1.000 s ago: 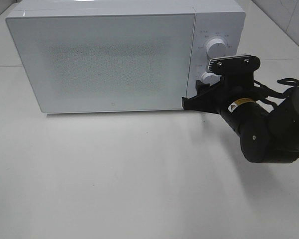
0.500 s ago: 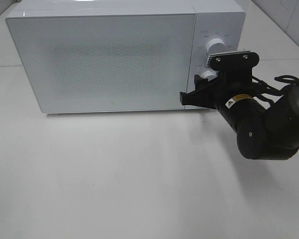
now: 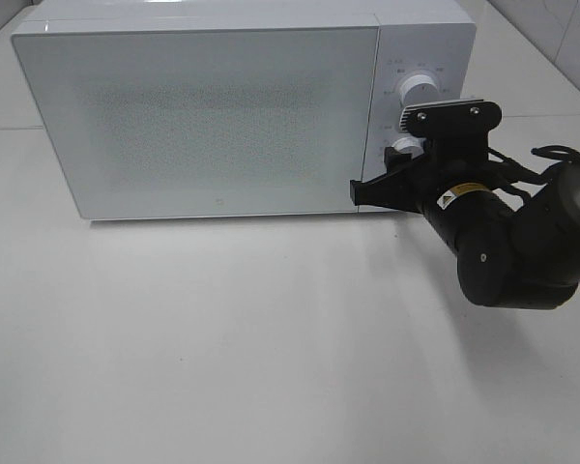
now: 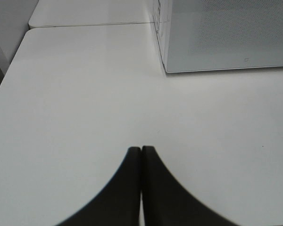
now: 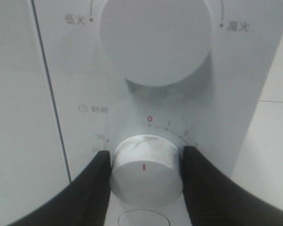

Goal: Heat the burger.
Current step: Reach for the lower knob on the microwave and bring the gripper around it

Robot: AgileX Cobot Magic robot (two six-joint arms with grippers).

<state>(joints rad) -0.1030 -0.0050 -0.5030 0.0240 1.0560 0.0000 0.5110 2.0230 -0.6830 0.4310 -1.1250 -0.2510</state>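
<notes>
The burger is out of view; the white microwave stands with its door shut and nothing shows through the frosted door. My right gripper is at the control panel, its two black fingers pressed against both sides of the lower timer knob, whose red mark points up. In the exterior high view that gripper covers most of this knob. My left gripper is shut with nothing in it, low over the bare table beside the microwave's left front corner.
The upper power knob sits just above the gripped one. The white table stretches in front of the microwave. A seam to a second table surface runs behind.
The right arm has edged closer to the panel and its fingers have narrowed onto the lower knob. The microwave has not moved.
</notes>
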